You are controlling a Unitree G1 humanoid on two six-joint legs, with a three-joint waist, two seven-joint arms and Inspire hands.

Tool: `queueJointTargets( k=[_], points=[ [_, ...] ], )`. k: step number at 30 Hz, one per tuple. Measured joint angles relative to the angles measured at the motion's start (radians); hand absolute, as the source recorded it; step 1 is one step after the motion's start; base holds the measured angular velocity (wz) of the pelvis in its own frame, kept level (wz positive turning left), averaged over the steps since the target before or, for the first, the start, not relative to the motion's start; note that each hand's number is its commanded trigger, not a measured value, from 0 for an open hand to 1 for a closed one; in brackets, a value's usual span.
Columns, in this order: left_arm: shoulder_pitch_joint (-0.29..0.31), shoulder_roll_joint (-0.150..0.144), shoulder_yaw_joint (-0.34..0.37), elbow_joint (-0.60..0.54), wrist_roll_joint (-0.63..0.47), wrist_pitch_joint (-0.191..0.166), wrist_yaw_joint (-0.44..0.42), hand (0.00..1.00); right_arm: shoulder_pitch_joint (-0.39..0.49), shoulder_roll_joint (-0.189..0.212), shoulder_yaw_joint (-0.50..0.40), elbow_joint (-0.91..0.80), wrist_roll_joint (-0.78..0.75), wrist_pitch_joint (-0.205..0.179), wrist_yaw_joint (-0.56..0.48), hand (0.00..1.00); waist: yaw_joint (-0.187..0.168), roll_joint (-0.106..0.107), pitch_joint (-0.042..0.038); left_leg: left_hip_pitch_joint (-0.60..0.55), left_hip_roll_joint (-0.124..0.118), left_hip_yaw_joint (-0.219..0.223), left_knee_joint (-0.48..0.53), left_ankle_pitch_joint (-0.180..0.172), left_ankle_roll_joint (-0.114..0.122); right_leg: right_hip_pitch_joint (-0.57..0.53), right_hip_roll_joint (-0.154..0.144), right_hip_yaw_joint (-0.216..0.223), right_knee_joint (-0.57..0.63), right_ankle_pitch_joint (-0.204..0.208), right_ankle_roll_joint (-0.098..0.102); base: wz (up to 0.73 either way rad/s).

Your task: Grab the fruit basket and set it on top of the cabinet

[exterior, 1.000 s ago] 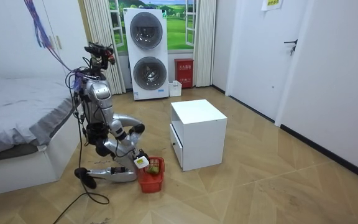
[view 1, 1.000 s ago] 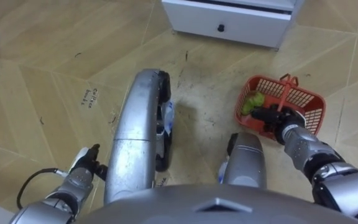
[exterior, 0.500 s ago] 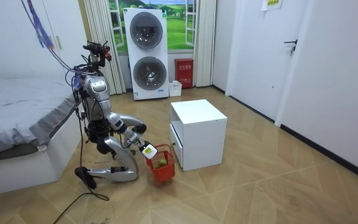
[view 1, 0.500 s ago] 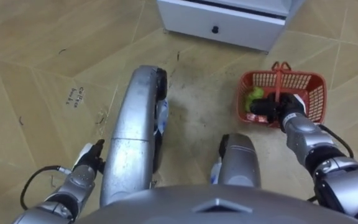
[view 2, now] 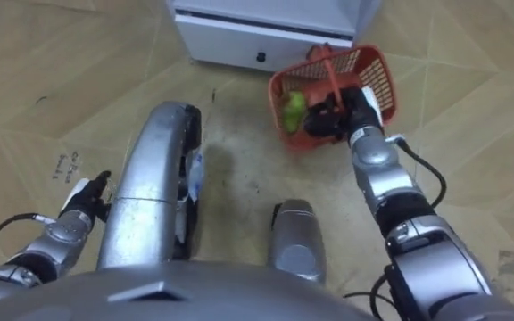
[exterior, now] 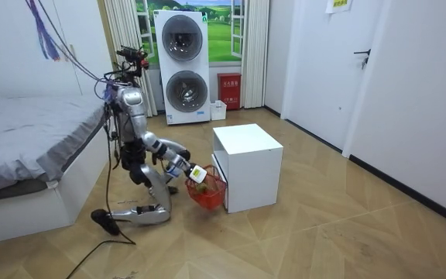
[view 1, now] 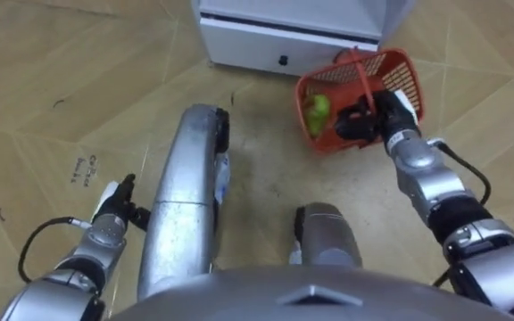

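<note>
In the left eye view, the fruit basket (view 1: pixel 398 73), red and of open mesh, was seen right of the middle of the scene, just in front of a white cabinet (view 1: pixel 275 25) with a drawer in its near face. The basket was tilted, and a green fruit (view 1: pixel 318 111) was seen lying against its left wall. The right hand (view 1: pixel 357 122) was reached into the top of the basket, with its dark fingers curled round the upright handle. The left hand (view 1: pixel 111 220) was seen low at the near left, beside the robot's leg and above the wooden floor (view 1: pixel 43 80); its fingers were open.

In the right eye view, the handle (view 2: pixel 330 69) was seen rising out of the right hand's grasp toward the cabinet.

In the room view, the robot was seen half kneeling between a bed (exterior: pixel 22 147) on the room view's left and the cabinet on the room view's right, one lower leg laid along the floor. The basket was held clear of the floor, just beside the cabinet's front. Two stacked washing machines (exterior: pixel 186 66) were seen against the far wall.
</note>
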Motion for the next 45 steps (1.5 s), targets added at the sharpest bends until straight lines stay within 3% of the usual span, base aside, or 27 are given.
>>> queueJointTargets(
  k=[1, 2, 3, 4, 5, 7, 10, 12, 16, 21, 24, 26, 28, 29, 31, 32, 33, 36, 38, 41, 43, 45],
  points=[
    [-0.001, 0.015, 0.01, -0.002, 0.001, 0.011, 0.007, 0.0, -0.006, 0.02, -0.004, -0.014, 0.0, 0.012, 0.001, 1.0, 0.029, -0.001, -0.0148, 0.028, 0.016, -0.014, -0.009, -0.044, -0.005, 0.008, 0.013, 0.0, -0.073, 0.001, -0.003, -0.44],
    [-0.011, 0.014, 0.015, -0.001, 0.001, 0.014, 0.016, 0.0, -0.006, 0.026, -0.009, -0.034, -0.002, 0.015, 0.001, 1.0, 0.038, 0.002, -0.0148, 0.045, 0.029, -0.027, -0.036, -0.051, 0.003, 0.004, 0.032, 0.003, -0.133, 0.004, -0.005, -0.65],
    [-0.015, 0.012, 0.016, 0.01, -0.002, 0.012, 0.031, 0.0, -0.009, 0.03, -0.01, -0.079, -0.001, 0.015, 0.003, 1.0, 0.041, 0.001, -0.0144, 0.092, 0.033, -0.046, -0.137, -0.043, 0.0, 0.003, 0.051, 0.004, -0.286, 0.009, -0.016, -0.74],
    [-0.012, 0.013, 0.018, 0.019, 0.003, 0.007, 0.044, 0.0, -0.003, 0.032, -0.01, -0.119, -0.001, 0.011, 0.007, 1.0, 0.039, -0.001, -0.0138, 0.166, 0.037, -0.06, -0.263, -0.019, -0.014, 0.019, 0.045, -0.009, -0.456, 0.029, -0.031, -0.79],
    [-0.008, 0.013, 0.025, 0.022, 0.003, 0.007, 0.049, 0.0, -0.002, 0.034, -0.011, -0.129, -0.001, 0.009, 0.008, 1.0, 0.034, -0.001, -0.0137, 0.209, 0.038, -0.067, -0.326, -0.006, -0.02, 0.036, 0.041, -0.025, -0.542, 0.04, -0.037, -0.86],
    [0.005, 0.018, 0.06, 0.041, 0.002, 0.008, 0.086, 0.0, 0.065, 0.032, -0.018, -0.225, -0.006, 0.01, 0.003, 1.0, 0.032, -0.005, -0.016, 0.374, 0.043, -0.093, -0.564, 0.06, -0.042, 0.085, 0.052, -0.093, -0.82, 0.08, -0.048, -0.64],
    [0.025, 0.023, 0.079, 0.038, 0.002, 0.008, 0.123, 0.0, 0.164, 0.007, -0.019, -0.371, -0.056, 0.009, -0.001, 1.0, 0.032, -0.006, -0.0175, 0.514, 0.045, -0.098, -0.77, 0.131, -0.049, 0.079, 0.072, -0.172, -1.015, 0.134, -0.058, -0.33],
    [0.033, 0.028, 0.08, 0.027, 0.001, 0.017, 0.141, 0.0, 0.182, 0.007, -0.02, -0.423, -0.094, 0.008, 0.003, 1.0, 0.033, -0.006, -0.0189, 0.568, 0.046, -0.098, -0.844, 0.157, -0.053, 0.077, 0.075, -0.21, -1.09, 0.143, -0.071, -0.17],
    [0.09, 0.031, 0.081, -0.006, 0.001, 0.028, 0.154, 0.0, 0.201, 0.022, -0.035, -0.476, -0.128, -0.01, 0.023, 1.0, 0.046, -0.005, -0.0329, 0.653, 0.045, -0.098, -0.977, 0.222, -0.056, 0.152, 0.086, -0.245, -1.293, 0.175, -0.07, -0.12],
    [0.171, 0.029, 0.141, -0.061, 0.005, 0.048, 0.156, 0.0, 0.28, 0.022, -0.089, -0.652, -0.176, -0.009, 0.059, 1.0, 0.065, -0.009, -0.036, 0.714, 0.042, -0.097, -1.103, 0.311, -0.066, 0.21, 0.11, -0.245, -1.456, 0.198, -0.086, -0.01],
    [0.217, 0.027, 0.14, -0.078, 0.013, 0.059, 0.178, 0.0, 0.294, 0.021, -0.094, -0.713, -0.18, -0.01, 0.061, 1.0, 0.064, -0.011, -0.0392, 0.759, 0.041, -0.099, -1.18, 0.367, -0.082, 0.269, 0.121, -0.292, -1.559, 0.206, -0.098, 0.02],
    [0.225, 0.022, 0.14, -0.08, 0.025, 0.06, 0.181, 0.0, 0.303, 0.021, -0.101, -0.727, -0.189, -0.012, 0.065, 1.0, 0.062, -0.006, -0.04, 0.781, 0.043, -0.113, -1.234, 0.415, -0.089, 0.283, 0.132, -0.313, -1.589, 0.224, -0.109, 0.15],
    [0.238, 0.023, 0.14, -0.079, 0.032, 0.06, 0.181, 0.0, 0.329, 0.02, -0.108, -0.739, -0.189, -0.012, 0.087, 1.0, 0.073, -0.001, -0.0378, 0.829, 0.044, -0.129, -1.316, 0.475, -0.113, 0.315, 0.144, -0.339, -1.638, 0.247, -0.133, 0.15],
    [0.244, 0.022, 0.14, -0.079, 0.032, 0.06, 0.181, 0.0, 0.336, 0.02, -0.11, -0.744, -0.188, -0.012, 0.092, 1.0, 0.076, 0.001, -0.0376, 0.841, 0.045, -0.13, -1.336, 0.489, -0.119, 0.321, 0.148, -0.34, -1.648, 0.256, -0.136, 0.0],
    [0.255, 0.021, 0.14, -0.084, 0.029, 0.06, 0.179, 0.0, 0.334, 0.02, -0.127, -0.756, -0.184, -0.012, 0.115, 1.0, 0.092, 0.01, -0.0418, 0.871, 0.054, -0.13, -1.405, 0.543, -0.131, 0.322, 0.161, -0.344, -1.67, 0.282, -0.146, -0.05],
    [0.257, 0.021, 0.14, -0.085, 0.03, 0.062, 0.178, 0.0, 0.334, 0.02, -0.131, -0.762, -0.185, -0.012, 0.119, 1.0, 0.094, 0.015, -0.0431, 0.873, 0.058, -0.13, -1.417, 0.553, -0.133, 0.321, 0.165, -0.348, -1.676, 0.288, -0.149, 0.0],
    [0.257, 0.021, 0.142, -0.086, 0.031, 0.066, 0.178, 0.0, 0.332, 0.02, -0.135, -0.774, -0.185, -0.012, 0.125, 1.0, 0.096, 0.022, -0.0391, 0.881, 0.063, -0.13, -1.438, 0.568, -0.141, 0.321, 0.167, -0.358, -1.678, 0.293, -0.152, 0.08],
    [0.258, 0.016, 0.15, -0.087, 0.03, 0.068, 0.178, 0.0, 0.332, 0.021, -0.135, -0.792, -0.183, -0.012, 0.144, 1.0, 0.103, 0.033, -0.0398, 0.893, 0.061, -0.126, -1.471, 0.585, -0.165, 0.322, 0.163, -0.364, -1.686, 0.296, -0.152, 0.05],
    [0.255, 0.015, 0.151, -0.087, 0.03, 0.066, 0.178, 0.0, 0.33, 0.021, -0.135, -0.812, -0.161, -0.012, 0.157, 1.0, 0.12, 0.031, -0.0404, 0.902, 0.059, -0.104, -1.485, 0.586, -0.166, 0.324, 0.153, -0.363, -1.689, 0.296, -0.15, -0.05],
    [0.253, 0.013, 0.162, -0.086, 0.031, 0.064, 0.178, 0.0, 0.303, 0.022, -0.132, -0.828, -0.151, -0.012, 0.18, 1.0, 0.123, 0.03, -0.0347, 0.919, 0.036, -0.096, -1.486, 0.568, -0.141, 0.35, 0.134, -0.356, -1.707, 0.296, -0.136, 0.0],
    [0.25, 0.009, 0.169, -0.096, 0.032, 0.063, 0.176, 0.0, 0.297, 0.021, -0.14, -0.851, -0.133, -0.012, 0.188, 1.0, 0.121, 0.021, -0.0337, 0.928, 0.015, -0.077, -1.462, 0.536, -0.104, 0.369, 0.108, -0.35, -1.708, 0.286, -0.12, 0.02],
    [0.245, 0.005, 0.171, -0.1, 0.031, 0.063, 0.173, 0.0, 0.291, 0.024, -0.139, -0.875, -0.134, -0.012, 0.188, 1.0, 0.118, 0.017, -0.0326, 0.929, -0.007, -0.074, -1.43, 0.497, -0.102, 0.39, 0.084, -0.354, -1.703, 0.276, -0.103, 0.06]
  ],
)
